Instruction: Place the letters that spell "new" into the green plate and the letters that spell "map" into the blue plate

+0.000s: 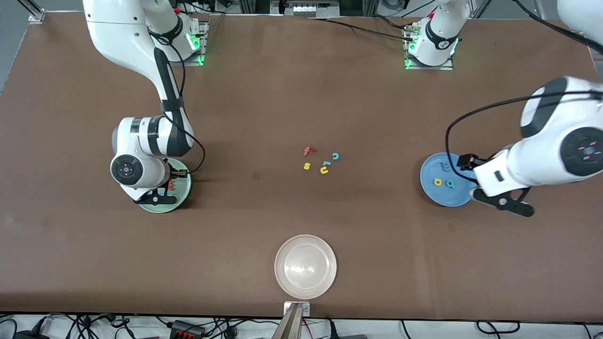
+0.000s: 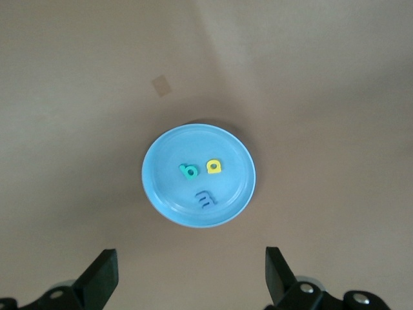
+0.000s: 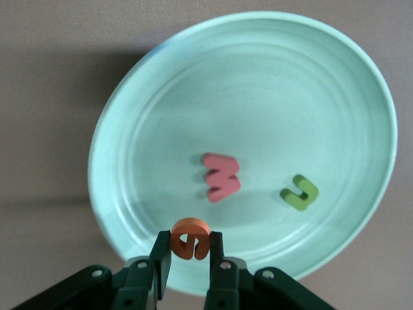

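While the right pincer (image 3: 188, 257) grips the orange "e" (image 3: 190, 237) over the green plate (image 3: 335, 77), the left pincer (image 2: 191, 276) gapes.

Three plates (image 1: 305, 287), eleven foam letters (image 1: 306, 165)

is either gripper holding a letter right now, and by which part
The right gripper pinches the orange "e" by its two sides, over the green plate. The left gripper is open, empty.

Front view: right gripper (image 1: 162, 192) hovering over the green plate (image 1: 181, 198); left gripper (image 1: 500, 200) hanging beside the blue plate (image 1: 431, 186), which is holding yellow "a" (image 1: 437, 181) and teal "p" (image 1: 450, 184); loose letters (image 1: 321, 161) lying mid-table; whitish-beige plate (image 1: 305, 266) sitting nearest the camera
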You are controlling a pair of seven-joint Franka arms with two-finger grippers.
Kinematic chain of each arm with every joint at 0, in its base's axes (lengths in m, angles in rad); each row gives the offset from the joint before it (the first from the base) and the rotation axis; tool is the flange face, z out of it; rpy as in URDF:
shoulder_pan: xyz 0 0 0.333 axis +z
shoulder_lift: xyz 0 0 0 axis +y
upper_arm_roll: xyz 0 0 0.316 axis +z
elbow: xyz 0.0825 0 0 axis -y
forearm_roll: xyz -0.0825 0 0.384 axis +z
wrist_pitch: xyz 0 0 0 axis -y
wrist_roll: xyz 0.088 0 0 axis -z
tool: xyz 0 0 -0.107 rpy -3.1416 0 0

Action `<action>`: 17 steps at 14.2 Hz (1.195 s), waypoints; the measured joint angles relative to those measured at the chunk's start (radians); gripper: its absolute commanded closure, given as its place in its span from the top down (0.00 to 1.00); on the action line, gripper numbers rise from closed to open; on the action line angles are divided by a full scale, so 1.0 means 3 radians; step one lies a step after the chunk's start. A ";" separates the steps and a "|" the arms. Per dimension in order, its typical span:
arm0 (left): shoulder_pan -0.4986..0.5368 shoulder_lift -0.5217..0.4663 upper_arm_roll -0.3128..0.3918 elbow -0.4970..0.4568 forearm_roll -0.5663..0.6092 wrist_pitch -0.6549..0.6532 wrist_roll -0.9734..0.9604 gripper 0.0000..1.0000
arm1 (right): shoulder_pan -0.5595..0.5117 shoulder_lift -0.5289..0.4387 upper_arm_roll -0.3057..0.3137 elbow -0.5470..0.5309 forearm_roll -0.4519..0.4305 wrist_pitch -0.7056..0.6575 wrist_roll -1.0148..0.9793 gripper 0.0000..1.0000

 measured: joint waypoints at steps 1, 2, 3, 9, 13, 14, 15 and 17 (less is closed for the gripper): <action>-0.0058 -0.0054 0.0023 0.0065 -0.0014 -0.0037 -0.0102 1.00 | 0.0002 0.0031 0.0004 0.0001 0.0002 0.0036 0.0002 1.00; -0.0169 -0.0129 0.0119 0.0103 -0.0053 -0.0066 -0.0228 1.00 | 0.0005 0.0048 0.0004 0.0002 0.0003 0.0056 0.0010 1.00; -0.0328 -0.0222 0.0320 0.0119 -0.0191 -0.0089 -0.0322 1.00 | 0.0007 0.0051 0.0004 0.0008 0.0005 0.0062 0.0013 1.00; -0.1374 -0.0867 0.2303 -0.0244 -0.1707 0.0140 -0.0400 1.00 | 0.0011 -0.0320 -0.0095 0.0387 0.0012 -0.0629 0.0019 1.00; -0.1702 -0.1571 0.2663 -0.1270 -0.1692 0.1201 -0.0369 1.00 | 0.0005 -0.0750 -0.0321 0.0749 0.0011 -0.1187 0.0007 1.00; -0.1758 -0.1755 0.2687 -0.1528 -0.1566 0.1342 -0.0304 1.00 | 0.0004 -0.0797 -0.0378 0.0848 0.0011 -0.1309 0.0005 1.00; -0.1798 -0.1888 0.2689 -0.1700 -0.1445 0.1377 -0.0246 1.00 | 0.0004 -0.0821 -0.0437 0.0950 0.0011 -0.1446 0.0004 1.00; -0.1826 -0.2015 0.2690 -0.1855 -0.1363 0.1298 -0.0183 1.00 | -0.0006 -0.0845 -0.0542 0.1160 0.0011 -0.1629 0.0002 1.00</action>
